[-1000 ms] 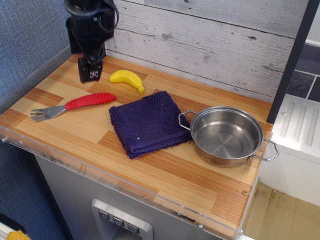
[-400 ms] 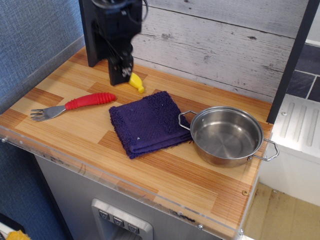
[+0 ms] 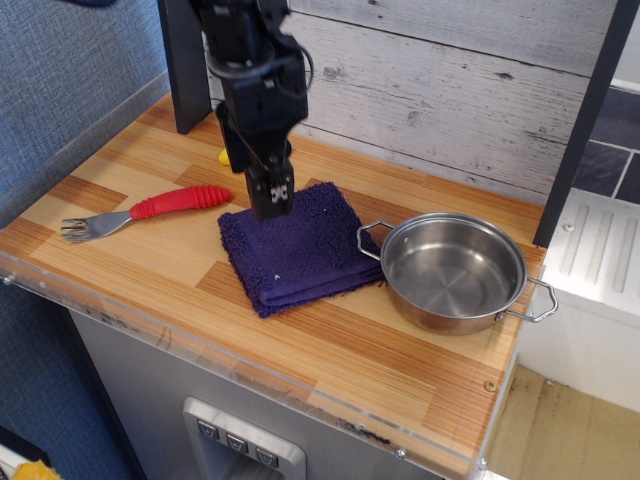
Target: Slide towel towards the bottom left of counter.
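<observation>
The dark navy towel (image 3: 305, 252) lies folded on the middle of the wood-grain counter (image 3: 150, 268), its right edge touching the steel pot's handle. My black gripper (image 3: 272, 203) hangs over the towel's far left corner, fingertips a little above the cloth. Its fingers look pressed together and hold nothing.
A fork with a red handle (image 3: 178, 203) lies left of the towel. A steel pot (image 3: 455, 270) stands to the right. A yellow banana (image 3: 224, 157) is mostly hidden behind my arm. A clear acrylic strip (image 3: 250, 385) runs along the front edge.
My arm has moved right and forward from the back left corner, past the banana, and lowered over the towel's far left corner. The towel, fork and pot have not moved.
</observation>
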You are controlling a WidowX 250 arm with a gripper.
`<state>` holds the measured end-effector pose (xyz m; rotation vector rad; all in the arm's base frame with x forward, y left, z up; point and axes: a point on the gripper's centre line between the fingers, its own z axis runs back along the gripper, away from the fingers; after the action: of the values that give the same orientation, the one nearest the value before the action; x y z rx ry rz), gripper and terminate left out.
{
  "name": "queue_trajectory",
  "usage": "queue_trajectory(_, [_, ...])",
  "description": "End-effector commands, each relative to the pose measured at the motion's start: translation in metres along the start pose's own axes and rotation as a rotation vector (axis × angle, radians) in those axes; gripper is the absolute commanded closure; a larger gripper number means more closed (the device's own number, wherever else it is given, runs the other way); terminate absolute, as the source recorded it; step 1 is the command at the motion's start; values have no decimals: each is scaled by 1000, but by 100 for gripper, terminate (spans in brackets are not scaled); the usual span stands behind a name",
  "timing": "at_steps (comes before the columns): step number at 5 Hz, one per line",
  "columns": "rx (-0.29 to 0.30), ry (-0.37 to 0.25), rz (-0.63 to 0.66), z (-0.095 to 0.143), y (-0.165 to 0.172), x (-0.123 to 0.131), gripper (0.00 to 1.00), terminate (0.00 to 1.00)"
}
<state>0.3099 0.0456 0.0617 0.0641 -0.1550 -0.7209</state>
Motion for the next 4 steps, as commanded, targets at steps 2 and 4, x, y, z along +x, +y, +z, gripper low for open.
queue_trajectory(2, [5,18,-42,-22,-7,20,0,0])
queue_trajectory(4, [38,104,-49,-36,-15,12,0,0])
